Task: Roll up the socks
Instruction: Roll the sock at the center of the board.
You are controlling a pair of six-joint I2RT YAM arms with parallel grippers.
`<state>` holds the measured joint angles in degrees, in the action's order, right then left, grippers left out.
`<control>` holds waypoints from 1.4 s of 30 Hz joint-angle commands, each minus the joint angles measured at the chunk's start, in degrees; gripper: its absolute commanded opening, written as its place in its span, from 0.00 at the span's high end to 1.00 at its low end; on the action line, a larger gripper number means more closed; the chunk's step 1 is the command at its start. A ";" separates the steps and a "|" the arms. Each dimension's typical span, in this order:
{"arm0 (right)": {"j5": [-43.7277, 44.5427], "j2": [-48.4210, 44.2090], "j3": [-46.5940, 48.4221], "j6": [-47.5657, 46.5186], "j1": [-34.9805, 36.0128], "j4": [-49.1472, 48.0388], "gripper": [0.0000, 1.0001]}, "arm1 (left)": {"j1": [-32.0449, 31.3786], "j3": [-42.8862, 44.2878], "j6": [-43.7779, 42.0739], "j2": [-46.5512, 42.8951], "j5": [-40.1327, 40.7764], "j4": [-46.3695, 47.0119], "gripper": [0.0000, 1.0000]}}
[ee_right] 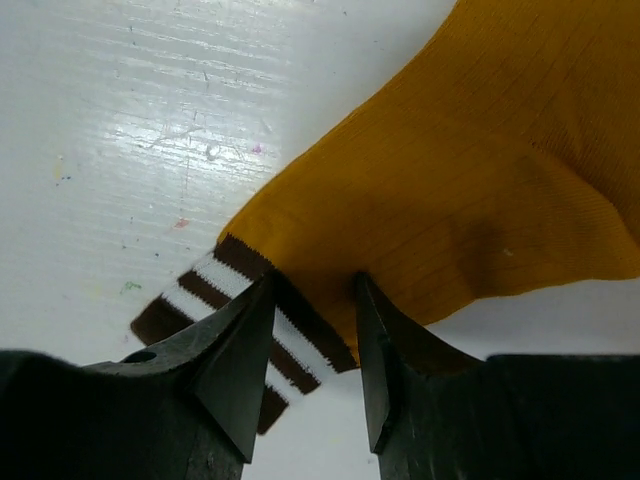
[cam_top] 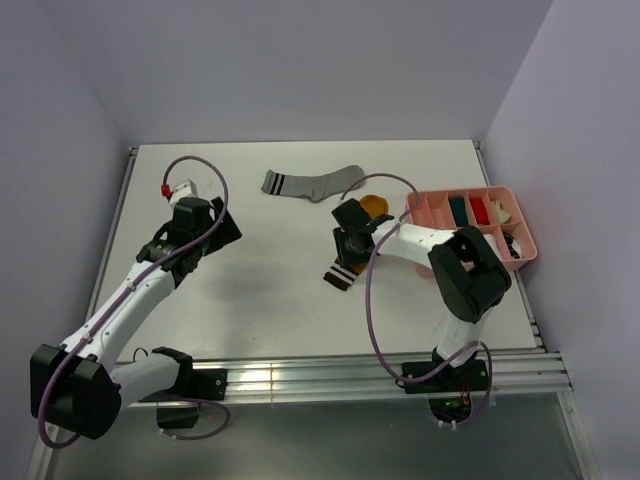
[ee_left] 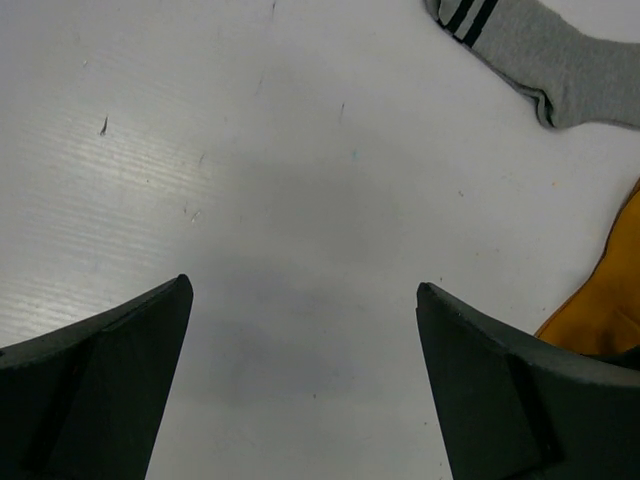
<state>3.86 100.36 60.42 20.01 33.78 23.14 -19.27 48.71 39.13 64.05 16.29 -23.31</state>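
A mustard-orange sock with a brown-and-white striped cuff lies right of the table's middle. My right gripper stands over its cuff end, fingers partly closed and straddling the sock's edge beside the stripes, with a gap still showing between them. From above, that gripper covers the sock's middle, and only the toe and the cuff show. A grey sock with dark cuff stripes lies flat farther back. My left gripper hangs wide open over bare table at the left, holding nothing; the grey sock lies ahead of it to the right.
A pink divided tray sits at the right edge of the table, holding small rolled bundles in dark teal, red and cream. The white walls close in the back and both sides. A metal rail runs along the near edge.
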 commanded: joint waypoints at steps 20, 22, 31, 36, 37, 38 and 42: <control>2.46 8.64 18.87 3.92 16.75 -3.26 0.48 | 0.11 -4.84 -1.87 -10.35 -3.28 -2.36 0.01; 2.92 4.52 13.53 -0.38 18.16 -7.81 0.45 | 0.11 -5.38 -1.78 -11.23 -3.02 -1.92 0.01; 2.55 1.42 5.14 -11.39 24.83 -14.52 0.38 | 0.11 -5.03 3.05 -13.95 1.99 -4.46 0.00; 3.61 3.70 5.05 -12.45 26.78 -17.95 0.40 | 0.11 -5.20 3.31 -15.97 2.42 -6.13 0.01; 4.48 4.75 5.49 -12.63 26.95 -17.78 0.41 | 0.11 -4.94 3.32 -16.06 2.51 -6.65 0.01; 5.19 5.11 5.93 -13.58 27.13 -17.95 0.41 | 0.11 -4.68 3.40 -16.06 2.51 -6.92 0.01; 6.34 7.30 6.81 -15.52 28.27 -18.56 0.41 | 0.11 -4.67 3.58 -16.33 2.51 -7.80 0.00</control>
<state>7.44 106.28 65.34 7.35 61.39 7.09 -19.27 42.81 41.67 48.49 17.67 -29.87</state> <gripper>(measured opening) 0.592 0.995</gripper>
